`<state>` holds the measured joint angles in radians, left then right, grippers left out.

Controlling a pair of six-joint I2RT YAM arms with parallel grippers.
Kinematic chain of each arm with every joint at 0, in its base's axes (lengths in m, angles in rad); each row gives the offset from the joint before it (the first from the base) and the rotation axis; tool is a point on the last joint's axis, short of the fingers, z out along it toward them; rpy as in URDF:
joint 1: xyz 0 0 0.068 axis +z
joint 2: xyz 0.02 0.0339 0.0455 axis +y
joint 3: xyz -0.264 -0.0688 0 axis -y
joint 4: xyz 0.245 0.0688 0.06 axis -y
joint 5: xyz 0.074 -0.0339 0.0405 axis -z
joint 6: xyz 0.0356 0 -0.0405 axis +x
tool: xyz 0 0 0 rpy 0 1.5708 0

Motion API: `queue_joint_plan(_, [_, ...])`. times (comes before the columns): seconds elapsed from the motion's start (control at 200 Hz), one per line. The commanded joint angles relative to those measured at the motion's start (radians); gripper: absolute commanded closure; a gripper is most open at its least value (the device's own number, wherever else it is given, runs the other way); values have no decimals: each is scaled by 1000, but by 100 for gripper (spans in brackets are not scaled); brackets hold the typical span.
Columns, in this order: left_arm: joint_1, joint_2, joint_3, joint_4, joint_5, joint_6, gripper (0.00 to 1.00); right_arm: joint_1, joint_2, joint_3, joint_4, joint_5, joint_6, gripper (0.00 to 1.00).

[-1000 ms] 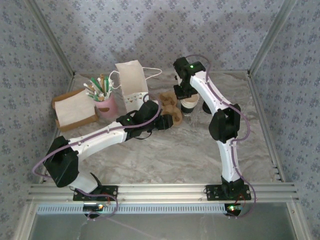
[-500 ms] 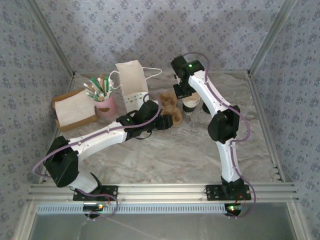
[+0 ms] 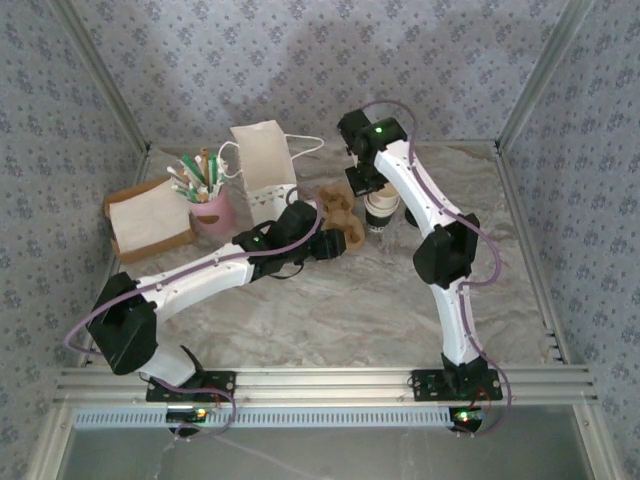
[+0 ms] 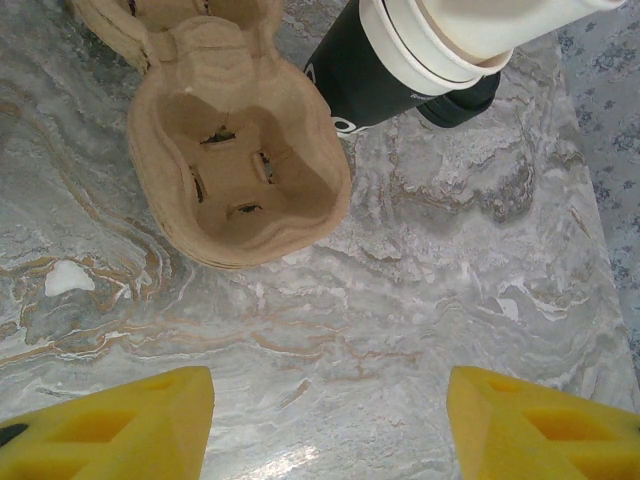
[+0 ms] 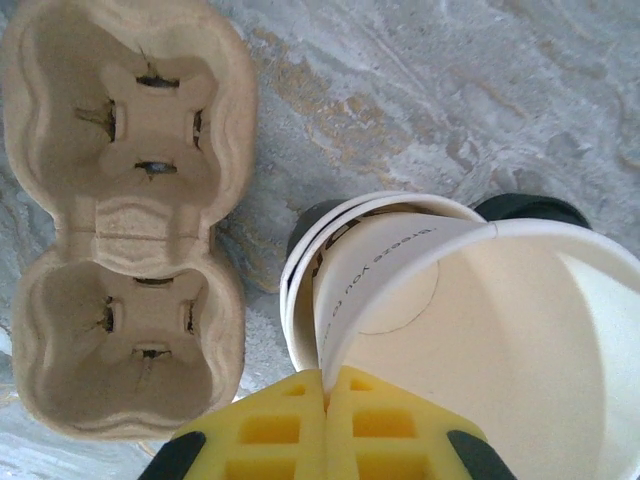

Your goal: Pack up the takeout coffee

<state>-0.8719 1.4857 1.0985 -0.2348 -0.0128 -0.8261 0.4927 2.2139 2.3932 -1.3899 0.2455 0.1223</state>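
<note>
The takeout coffee cup is a white paper cup, open-topped and tilted, nested in a short stack of cups whose outer one has a dark lower band. My right gripper is shut on its near rim; from above it hangs over the cup at the table's back. A black lid lies on the table just right of the stack. My left gripper is open over bare marble, just short of the brown pulp carrier, nothing between its fingers.
The two-well carrier lies directly left of the cups. A white paper bag stands to the left of it, with a pink cup of sticks and a brown box of napkins further left. Metal rails edge the table.
My right wrist has shifted slightly left and back, and the pinched cup has tilted and risen a little from the stack. The left arm has not moved.
</note>
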Motion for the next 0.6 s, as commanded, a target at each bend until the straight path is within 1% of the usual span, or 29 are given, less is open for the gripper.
queue_joint_plan(0.0, [-3, -47, 4, 7, -1, 15, 37, 18, -67, 44, -55, 64, -12, 99])
queue_joint_plan(0.14, [-3, -85, -4, 7, 2, 18, 35, 34, -136, 54, -69, 88, -3, 98])
queue_joint_plan(0.185, [-3, -101, -8, 10, 10, 16, 34, 40, -159, 54, -76, 95, 2, 98])
queue_joint_plan(0.255, [-3, -133, -9, 10, 20, 24, 27, 54, -194, 51, -88, 104, 9, 98])
queue_joint_plan(0.44, [12, -247, -11, -29, 44, 54, 1, 119, -303, -12, -110, 103, 31, 97])
queue_joint_plan(0.595, [39, -339, -27, -93, 39, 86, 1, 202, -396, -146, -110, 113, 59, 96])
